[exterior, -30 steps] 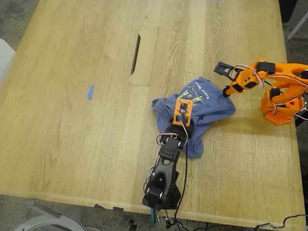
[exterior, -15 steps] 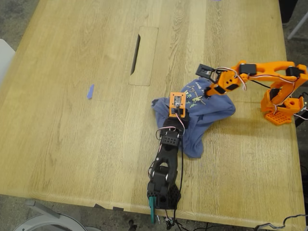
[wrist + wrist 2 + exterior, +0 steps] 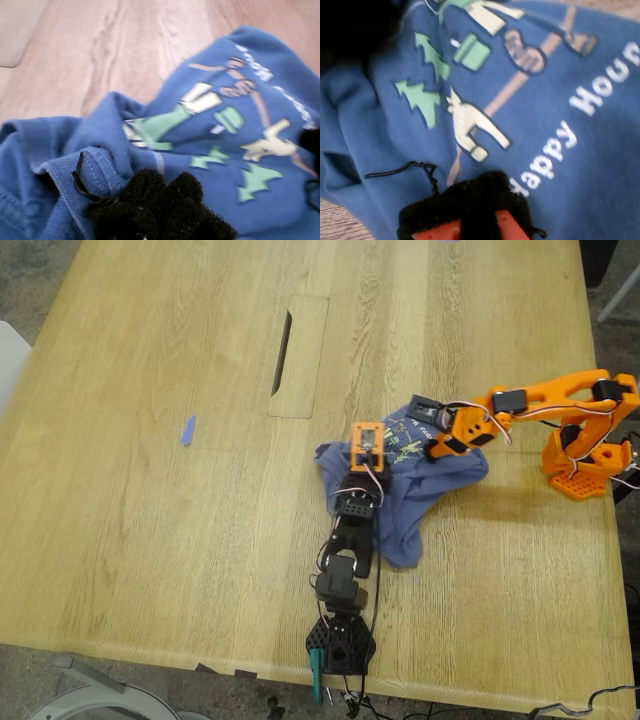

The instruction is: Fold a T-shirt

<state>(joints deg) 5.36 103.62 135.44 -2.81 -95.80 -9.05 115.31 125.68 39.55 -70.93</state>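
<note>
Oak table (image 3: 150,540) — T-shirt (image 3: 440,480) seemingly under claws.

Probably a lab or workshop: a big wooden table (image 3: 150,490) with a cable cutout (image 3: 298,356)

shirts: just 1, the shirt (image 3: 405,485), bunched up on the table (image 3: 150,490)
arms: 2 — a black one (image 3: 345,570) and an orange one (image 3: 540,405)
grippers: 2, one per arm — my first gripper (image 3: 160,207) and my second gripper (image 3: 470,217), both over the shirt
tape: 1 little blue strip (image 3: 187,430)
tables: 1
cutouts in the table: 1 slot (image 3: 298,355)
base mounts: 2 — black (image 3: 340,648), orange (image 3: 585,465)
</note>
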